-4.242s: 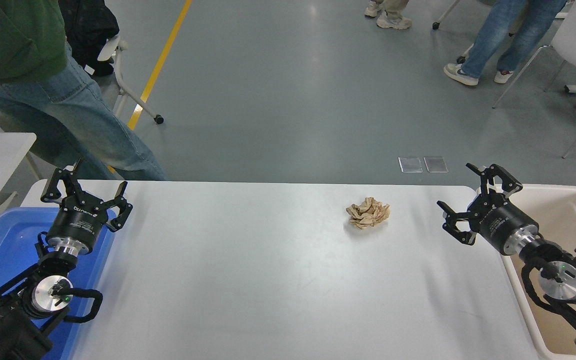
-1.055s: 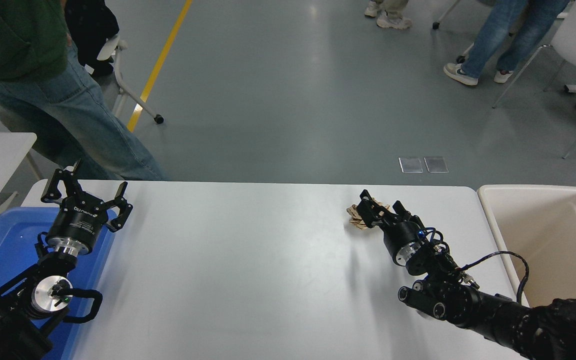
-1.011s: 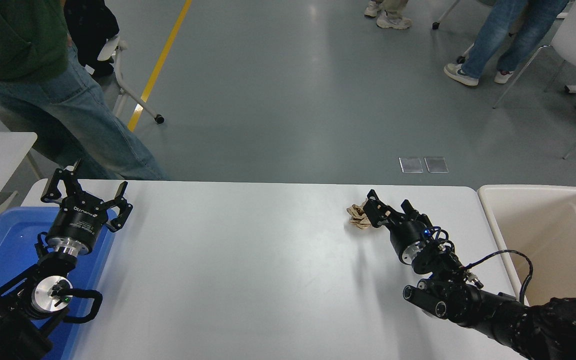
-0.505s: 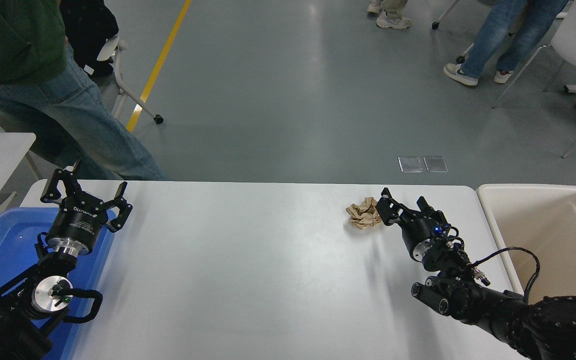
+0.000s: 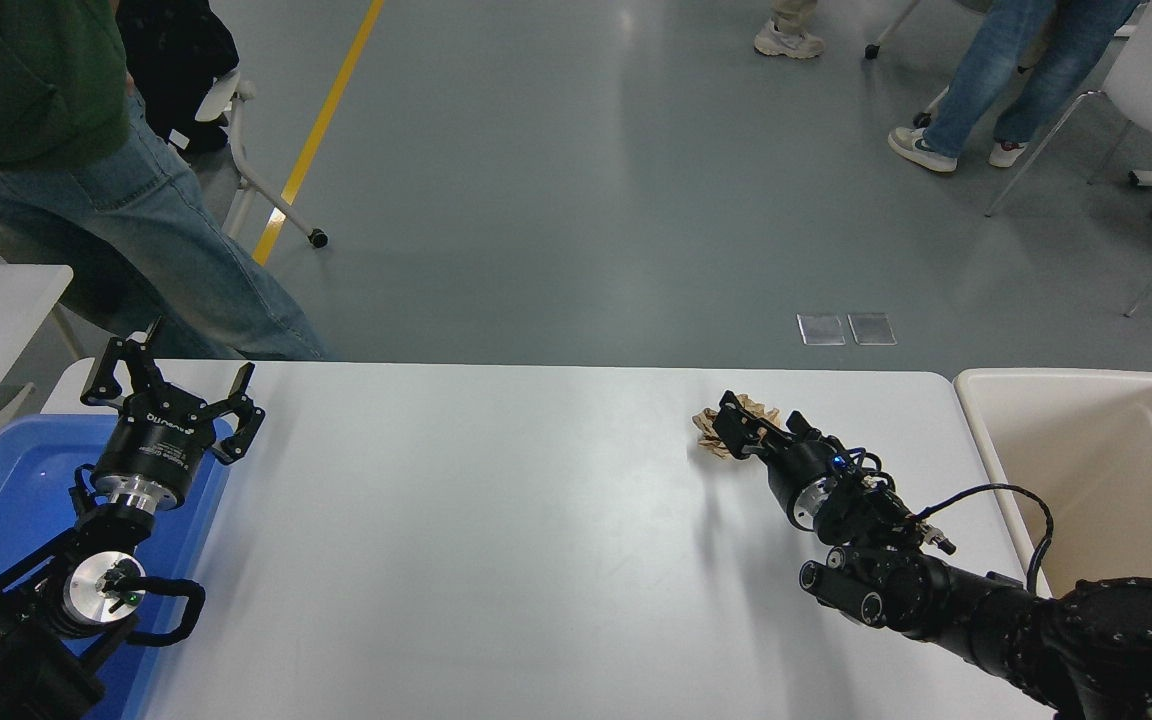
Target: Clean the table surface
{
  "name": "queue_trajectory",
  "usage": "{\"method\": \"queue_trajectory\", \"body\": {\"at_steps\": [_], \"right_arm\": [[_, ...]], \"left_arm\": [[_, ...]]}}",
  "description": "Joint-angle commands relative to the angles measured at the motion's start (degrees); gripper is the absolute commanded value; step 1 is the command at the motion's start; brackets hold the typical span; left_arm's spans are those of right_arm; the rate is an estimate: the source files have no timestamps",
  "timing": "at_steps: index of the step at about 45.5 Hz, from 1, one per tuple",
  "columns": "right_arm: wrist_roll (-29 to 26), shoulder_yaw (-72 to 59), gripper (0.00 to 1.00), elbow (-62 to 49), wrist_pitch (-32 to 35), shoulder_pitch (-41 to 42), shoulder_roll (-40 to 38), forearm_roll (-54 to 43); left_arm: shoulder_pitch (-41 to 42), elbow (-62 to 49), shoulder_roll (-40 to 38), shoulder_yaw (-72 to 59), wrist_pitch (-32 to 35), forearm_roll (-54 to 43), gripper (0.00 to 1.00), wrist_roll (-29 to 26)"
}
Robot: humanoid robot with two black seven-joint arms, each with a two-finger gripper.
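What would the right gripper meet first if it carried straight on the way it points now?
The crumpled brown paper. The right gripper points up-left across the table surface toward the wad; whether its fingers touch it is unclear from this view.

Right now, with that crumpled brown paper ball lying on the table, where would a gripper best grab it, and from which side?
Probably across its bunched middle, from the near right, where the right gripper reaches toward the crumpled paper ball. The wad is lumpy with no handle, lies loose on the table surface with nothing beside it, and should squash under a pinch, so any pair of opposite sides works.
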Motion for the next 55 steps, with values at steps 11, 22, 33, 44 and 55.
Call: {"method": "queue_trajectory", "body": {"at_steps": [11, 22, 33, 44, 55], "right_arm": [[-0.26, 0.35, 1.00, -0.48, 9.60, 5.68, 0.00, 2.68], [-0.34, -1.23, 1.00, -0.74, 15.05, 6.39, 0.00, 1.54], [-0.61, -5.89, 1.00, -0.65, 18.39, 6.30, 0.00, 1.98], [-0.78, -6.51, 1.00, -0.48, 21.38, 6.21, 0.00, 1.63], [-2.54, -9.14, 1.00, -1.62, 21.91, 6.21, 0.00, 1.19]], "left_arm": [[0.01, 0.03, 0.00, 0.00, 0.00, 0.00, 0.99, 0.00], [0.01, -0.05, 0.00, 0.00, 0.00, 0.00, 0.99, 0.00], [0.01, -0.06, 0.00, 0.00, 0.00, 0.00, 0.99, 0.00], [0.01, -0.06, 0.00, 0.00, -0.09, 0.00, 0.99, 0.00], [0.01, -0.06, 0.00, 0.00, 0.00, -0.09, 0.99, 0.00]]}}
